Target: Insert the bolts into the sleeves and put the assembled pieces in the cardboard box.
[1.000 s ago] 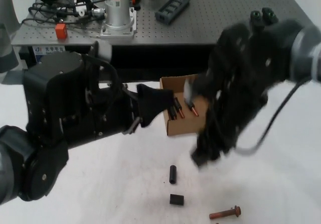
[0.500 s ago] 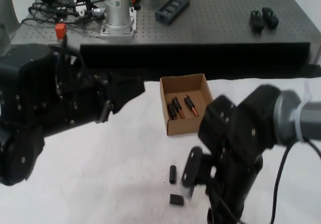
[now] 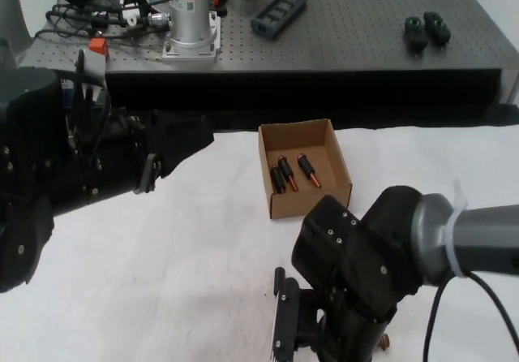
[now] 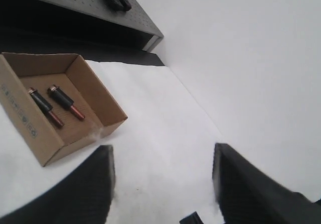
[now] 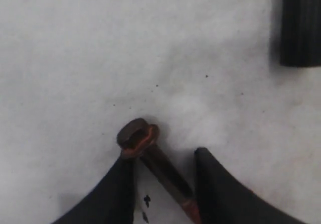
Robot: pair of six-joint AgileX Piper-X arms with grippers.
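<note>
I'm on the pickup: my right hand (image 5: pixel 164 170) straddles the bolt (image 5: pixel 139 135), narrowly open; next I'd close on its shank; left hand (image 4: pixel 163 181) hangs wide.

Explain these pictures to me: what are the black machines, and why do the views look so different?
They are two robot arms at a bench. One picture looks down from behind them; the other two come from cameras on each arm's wrist. On the white cloth stands a cardboard box holding three finished pieces. The left arm hangs near the box, its jaws open and empty. The right arm is low over a loose bolt, its open jaws on either side of it, holding nothing yet. A black sleeve lies nearby.
</note>
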